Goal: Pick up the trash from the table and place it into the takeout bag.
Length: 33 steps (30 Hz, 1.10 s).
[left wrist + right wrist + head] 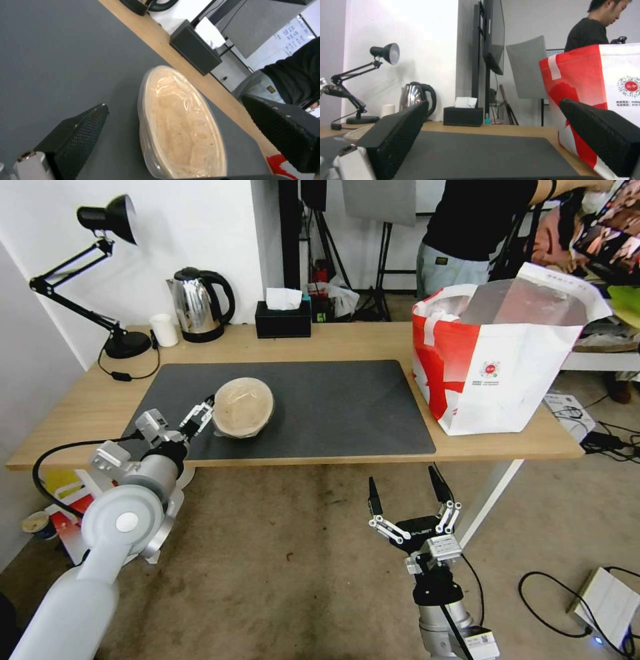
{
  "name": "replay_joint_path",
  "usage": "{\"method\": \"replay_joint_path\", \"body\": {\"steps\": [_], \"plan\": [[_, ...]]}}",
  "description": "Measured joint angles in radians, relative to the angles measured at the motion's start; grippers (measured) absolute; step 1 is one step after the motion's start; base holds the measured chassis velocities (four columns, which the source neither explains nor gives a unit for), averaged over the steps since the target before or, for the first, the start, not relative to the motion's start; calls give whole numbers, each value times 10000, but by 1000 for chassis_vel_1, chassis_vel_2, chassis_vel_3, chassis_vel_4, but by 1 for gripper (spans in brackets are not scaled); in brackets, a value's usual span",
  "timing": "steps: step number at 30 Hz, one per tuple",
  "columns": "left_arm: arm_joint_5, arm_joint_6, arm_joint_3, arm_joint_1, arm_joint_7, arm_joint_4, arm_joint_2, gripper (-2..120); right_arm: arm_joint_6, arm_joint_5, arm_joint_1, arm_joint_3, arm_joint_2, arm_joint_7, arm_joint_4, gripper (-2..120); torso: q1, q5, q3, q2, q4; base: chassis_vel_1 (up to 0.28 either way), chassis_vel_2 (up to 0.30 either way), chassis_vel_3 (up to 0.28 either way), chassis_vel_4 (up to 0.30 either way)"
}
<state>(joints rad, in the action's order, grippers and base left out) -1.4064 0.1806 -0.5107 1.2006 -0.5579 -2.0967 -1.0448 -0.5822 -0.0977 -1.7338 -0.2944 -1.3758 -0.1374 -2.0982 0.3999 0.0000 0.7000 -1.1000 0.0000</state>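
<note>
Beige bowl (243, 407) on the dark mat (333, 407), well apart from the takeout bag (497, 360).
Left gripper (205, 415) spread wide around the bowl's rim, gripping nothing; right gripper (408, 493) open, empty, below the table (80, 407) edge.

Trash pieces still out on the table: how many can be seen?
1. The beige bowl sits on the dark mat, with the open left hand at its rim. More pieces may be inside the takeout bag, whose inside is hidden.
</note>
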Motion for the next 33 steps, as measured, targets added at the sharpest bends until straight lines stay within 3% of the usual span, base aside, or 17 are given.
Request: {"method": "replay_joint_path", "body": {"steps": [33], "plan": [[-300,315,783,-951,34,978,-79,100,0,0,0,0,0,0,0,100,0,0,0,0,1,0,0,0,0]]}}
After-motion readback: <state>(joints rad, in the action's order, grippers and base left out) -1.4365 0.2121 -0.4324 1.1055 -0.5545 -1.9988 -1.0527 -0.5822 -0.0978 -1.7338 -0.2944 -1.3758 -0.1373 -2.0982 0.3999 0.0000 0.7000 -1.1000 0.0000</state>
